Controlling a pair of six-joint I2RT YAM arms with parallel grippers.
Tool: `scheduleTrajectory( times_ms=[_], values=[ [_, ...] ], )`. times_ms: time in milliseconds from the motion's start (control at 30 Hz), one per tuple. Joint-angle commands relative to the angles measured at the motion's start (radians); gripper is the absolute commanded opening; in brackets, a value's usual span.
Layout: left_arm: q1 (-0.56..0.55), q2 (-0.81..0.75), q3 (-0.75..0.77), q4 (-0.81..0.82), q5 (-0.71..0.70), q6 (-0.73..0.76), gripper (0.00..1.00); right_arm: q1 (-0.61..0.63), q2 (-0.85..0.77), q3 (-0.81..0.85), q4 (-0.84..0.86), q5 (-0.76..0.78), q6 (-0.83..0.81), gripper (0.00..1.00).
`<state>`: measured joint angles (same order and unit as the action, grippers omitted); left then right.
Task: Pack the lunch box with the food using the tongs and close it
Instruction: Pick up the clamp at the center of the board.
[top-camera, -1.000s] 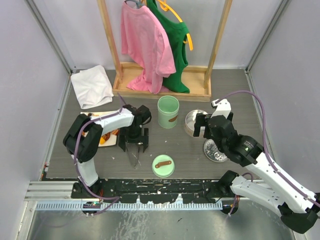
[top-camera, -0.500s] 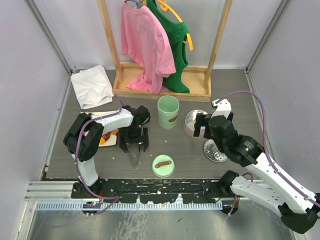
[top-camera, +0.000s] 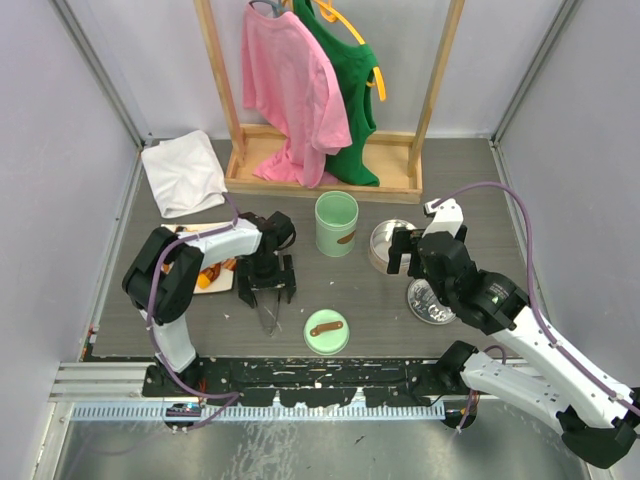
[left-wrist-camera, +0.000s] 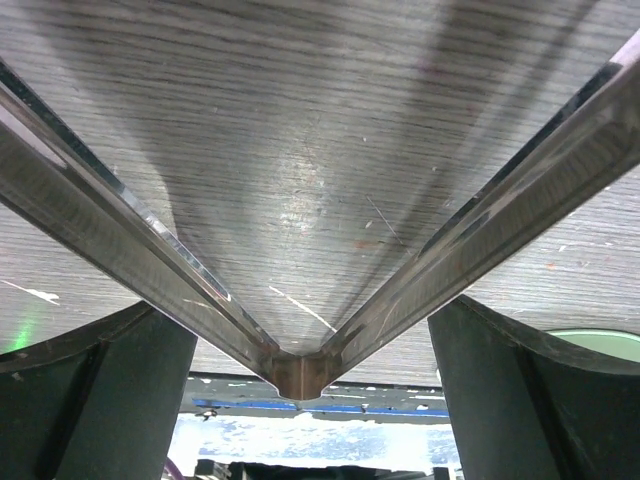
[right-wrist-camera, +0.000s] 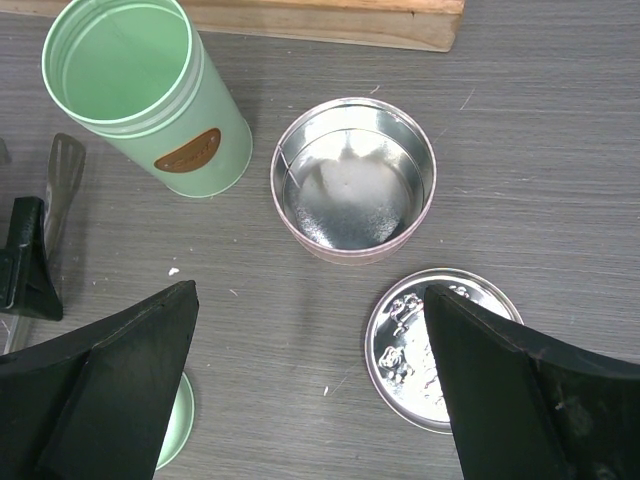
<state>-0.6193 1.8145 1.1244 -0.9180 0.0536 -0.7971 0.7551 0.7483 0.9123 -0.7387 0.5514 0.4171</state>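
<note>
Straddling the tongs (left-wrist-camera: 300, 372) with our left gripper (top-camera: 267, 298) spread wide (right gripper (right-wrist-camera: 310, 290) also spread), we judge closing off-centre could skid them along the table (top-camera: 390, 315).

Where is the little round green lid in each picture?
Top view: the green lid lies on the table near the front edge, just right of the tongs.
Left wrist: only a pale green sliver of the lid peeks in at the right edge.
Right wrist: a sliver of the lid shows at the bottom left.
Shared landmark: the grey wood-grain table under it in all three.
</note>
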Motion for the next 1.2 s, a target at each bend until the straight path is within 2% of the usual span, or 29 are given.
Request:
scheduleTrajectory(
  times_ms=[0, 133, 567, 667, 933, 1167],
  values=[
    [0.005, 0.044, -0.01, 0.119, -0.088, 0.016, 0.94, -0.002, -0.006, 0.008, 0.028, -0.006, -0.003, 1.0],
    [0.008, 0.038, -0.006, 0.124, -0.12, 0.041, 0.97, -0.003, -0.006, 0.004, 0.028, -0.011, -0.002, 1.0],
    [0.052, 0.007, -0.067, 0.204, -0.103, -0.012, 0.95, -0.003, 0.004, 0.007, 0.03, -0.022, 0.007, 1.0],
    [0.052, 0.018, -0.06, 0.181, -0.12, -0.009, 0.94, -0.003, 0.001, 0.008, 0.03, -0.022, 0.008, 1.0],
    [0.026, 0.027, -0.036, 0.156, -0.169, 0.026, 0.69, -0.003, 0.005, 0.004, 0.033, -0.022, 0.012, 1.0],
    [0.003, 0.001, 0.005, 0.119, -0.18, 0.109, 0.57, -0.003, 0.001, 0.007, 0.033, -0.023, 0.014, 1.0]
  ],
)
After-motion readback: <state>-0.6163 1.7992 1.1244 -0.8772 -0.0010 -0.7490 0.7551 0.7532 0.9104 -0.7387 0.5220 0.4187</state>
